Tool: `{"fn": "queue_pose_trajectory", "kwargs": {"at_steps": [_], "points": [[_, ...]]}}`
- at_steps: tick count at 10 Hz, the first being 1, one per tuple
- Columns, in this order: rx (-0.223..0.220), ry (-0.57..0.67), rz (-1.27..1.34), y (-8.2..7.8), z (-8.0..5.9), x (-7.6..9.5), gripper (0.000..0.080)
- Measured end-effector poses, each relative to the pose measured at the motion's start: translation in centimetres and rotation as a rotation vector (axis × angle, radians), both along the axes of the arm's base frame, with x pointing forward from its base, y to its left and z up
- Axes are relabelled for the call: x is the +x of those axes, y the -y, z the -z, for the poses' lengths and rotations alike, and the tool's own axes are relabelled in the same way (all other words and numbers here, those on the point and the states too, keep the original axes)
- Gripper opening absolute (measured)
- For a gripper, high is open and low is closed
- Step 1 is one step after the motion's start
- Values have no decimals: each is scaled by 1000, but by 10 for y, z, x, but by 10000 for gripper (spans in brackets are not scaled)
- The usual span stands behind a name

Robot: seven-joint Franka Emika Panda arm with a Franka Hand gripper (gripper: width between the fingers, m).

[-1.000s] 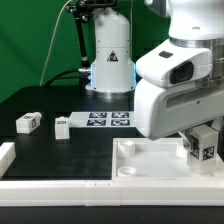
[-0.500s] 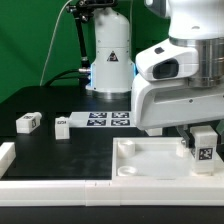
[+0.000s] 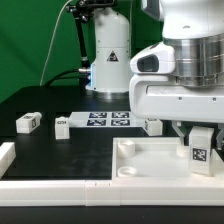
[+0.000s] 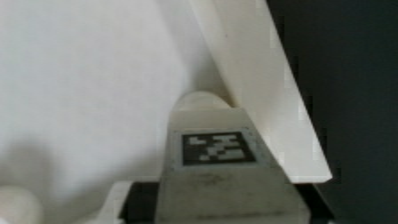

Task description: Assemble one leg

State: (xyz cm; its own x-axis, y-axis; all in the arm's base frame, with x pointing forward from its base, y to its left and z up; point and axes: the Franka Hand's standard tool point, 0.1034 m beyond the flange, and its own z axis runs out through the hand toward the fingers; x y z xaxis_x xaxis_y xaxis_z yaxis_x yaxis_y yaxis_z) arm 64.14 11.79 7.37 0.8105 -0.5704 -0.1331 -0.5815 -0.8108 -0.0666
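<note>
The end effector (image 3: 200, 133) clamps 1 leg (image 3: 198, 150) upright over the square panel (image 3: 140, 160) near its corner at the exterior view's right; seating it apparently remains. A 2nd leg, a 3rd leg (image 3: 27, 122) and a 4th leg (image 3: 61, 126) lie loose on the table (image 3: 60, 155) by the marker board (image 3: 105, 119).

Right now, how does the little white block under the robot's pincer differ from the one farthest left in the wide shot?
The pincer's leg stands upright; the loose leg lies on its side. The pincer's leg rests on the white panel; the loose leg on the black table. The pincer's leg seems held by the pincer; the loose leg lies free. Both are small white blocks.
</note>
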Motion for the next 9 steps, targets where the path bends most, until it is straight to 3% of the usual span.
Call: {"fn": "queue_pose_trajectory", "kwargs": {"at_steps": [5,6,7,8,9], "points": [[-3,-39,269,-1,0,0,315],[-3,-37,257,-1,0,0,525],[-2,-37,225,-2,0,-1,525],[-5,-45,188,-4,-2,-1,621],[-16,-42,46,-6,-4,-2,621]]}}
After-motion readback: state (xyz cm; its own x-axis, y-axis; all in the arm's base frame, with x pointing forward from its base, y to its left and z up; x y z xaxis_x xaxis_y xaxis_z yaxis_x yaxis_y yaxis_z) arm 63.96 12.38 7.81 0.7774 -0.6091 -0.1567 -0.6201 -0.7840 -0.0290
